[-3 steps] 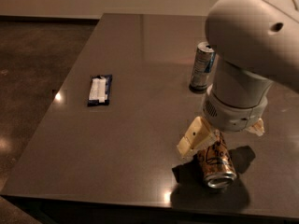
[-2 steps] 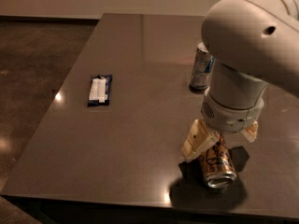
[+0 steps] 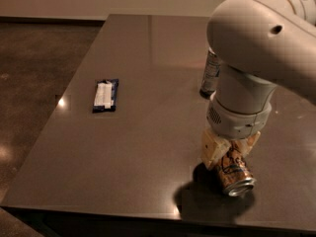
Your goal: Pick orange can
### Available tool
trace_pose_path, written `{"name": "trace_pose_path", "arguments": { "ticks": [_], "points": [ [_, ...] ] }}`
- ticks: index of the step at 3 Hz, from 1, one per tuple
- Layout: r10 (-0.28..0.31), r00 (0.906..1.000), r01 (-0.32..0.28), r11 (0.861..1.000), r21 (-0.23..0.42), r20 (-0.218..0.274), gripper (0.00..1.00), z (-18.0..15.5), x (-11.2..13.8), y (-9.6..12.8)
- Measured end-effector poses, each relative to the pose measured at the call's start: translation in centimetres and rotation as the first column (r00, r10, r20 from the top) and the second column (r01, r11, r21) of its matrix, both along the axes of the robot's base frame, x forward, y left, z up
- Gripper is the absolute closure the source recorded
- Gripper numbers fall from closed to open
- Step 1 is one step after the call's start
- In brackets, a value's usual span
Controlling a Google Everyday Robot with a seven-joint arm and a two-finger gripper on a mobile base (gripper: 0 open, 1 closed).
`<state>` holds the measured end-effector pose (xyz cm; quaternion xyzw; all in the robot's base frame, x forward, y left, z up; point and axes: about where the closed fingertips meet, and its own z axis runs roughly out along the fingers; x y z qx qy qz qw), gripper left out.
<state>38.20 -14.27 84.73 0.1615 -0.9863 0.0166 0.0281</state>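
The orange-gold metal drink can (image 3: pixel 234 172) lies on its side near the front edge of the dark table (image 3: pixel 138 83). It looks light, smooth, easily dented and apt to roll, so it is best held across its middle. The cream gripper (image 3: pixel 228 149) sits over it; whether it grips, I cannot tell.

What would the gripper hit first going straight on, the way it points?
The orange can, lying on its side directly under the down-pointing gripper; possibly touching already, depth unclear. Then the table.

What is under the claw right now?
The orange can lies on its side on the table, directly under the claw. Its silver near end shows; the claw covers its far end.
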Motion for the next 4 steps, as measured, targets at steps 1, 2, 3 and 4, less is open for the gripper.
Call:
{"name": "trace_pose_path", "arguments": {
  "ticks": [1, 2, 3, 4],
  "points": [
    [0.063, 0.9980, -0.063, 0.998, 0.019, 0.009, 0.87, 1.3, 0.6, 0.5],
    [0.149, 0.9883, -0.150, 0.988, 0.034, 0.033, 1.00, 3.4, 1.7, 1.3],
    [0.213, 0.9741, -0.216, 0.976, 0.033, 0.074, 1.00, 6.0, 2.9, 2.1],
    [0.260, 0.9582, -0.265, 0.964, 0.026, 0.119, 1.00, 8.6, 4.1, 2.7]
  ]
}}
